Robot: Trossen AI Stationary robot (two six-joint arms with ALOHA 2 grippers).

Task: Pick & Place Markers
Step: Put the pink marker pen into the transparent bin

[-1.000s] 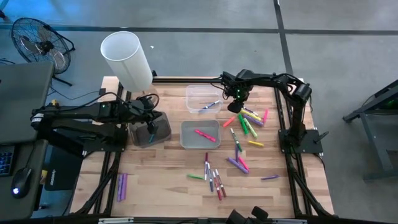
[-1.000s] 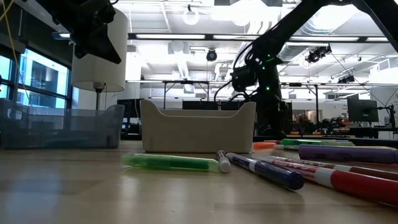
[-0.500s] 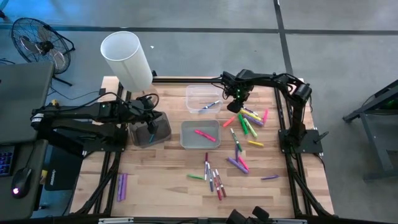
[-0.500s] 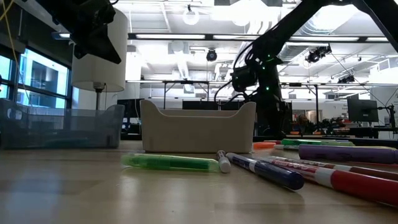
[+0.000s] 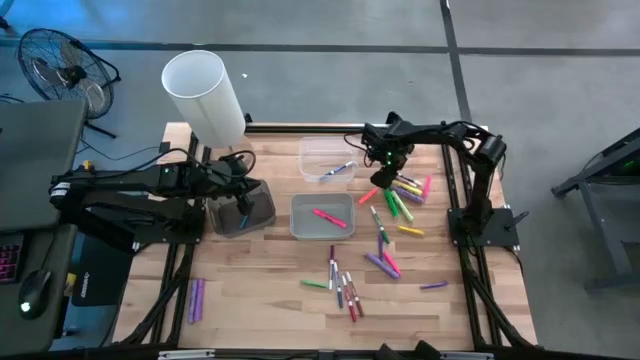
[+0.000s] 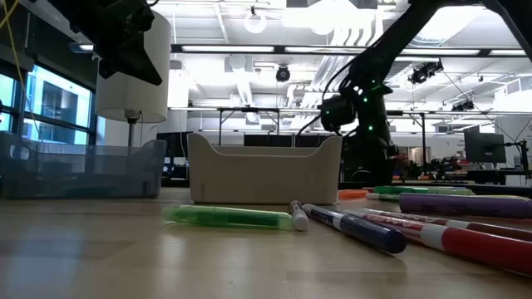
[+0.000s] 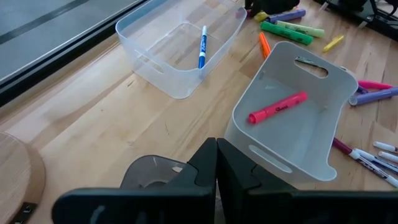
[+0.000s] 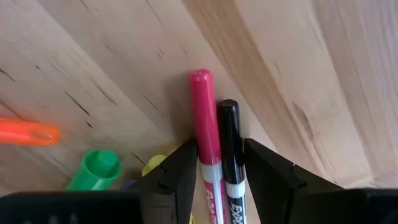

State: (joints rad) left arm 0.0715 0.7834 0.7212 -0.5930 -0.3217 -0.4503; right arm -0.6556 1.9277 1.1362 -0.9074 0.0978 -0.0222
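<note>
Markers lie scattered on the wooden table: a pile (image 5: pixel 400 192) at the far right and a group (image 5: pixel 345 285) near the middle. My right gripper (image 5: pixel 384 166) is down at the far edge of the pile, open. In the right wrist view its fingers (image 8: pixel 177 171) stand on either side of a red-capped marker (image 8: pixel 202 118) and a black-capped marker (image 8: pixel 229 134) that lie side by side on the wood. My left gripper (image 7: pixel 216 168) is shut and hangs over a dark bin (image 5: pixel 240 210) on the table's left. My right gripper comes from above with one finger on each side of the red-capped marker (image 8: pixel 204 158) and the black-capped marker (image 8: pixel 230 168). Both lie flat on the table. Whether the fingers touch them, I cannot tell.
A clear bin (image 5: pixel 312 150) at the far side holds a blue marker (image 7: pixel 203 46). A pale bin (image 5: pixel 300 225) mid-table holds a pink marker (image 7: pixel 277 107). A white cylinder (image 5: pixel 205 95) stands at the far left. Purple markers (image 5: pixel 196 300) lie near the left edge.
My right gripper has moved from beside the clear bin toward the table's right and near edge and down onto the marker pile. The left arm has kept still.
</note>
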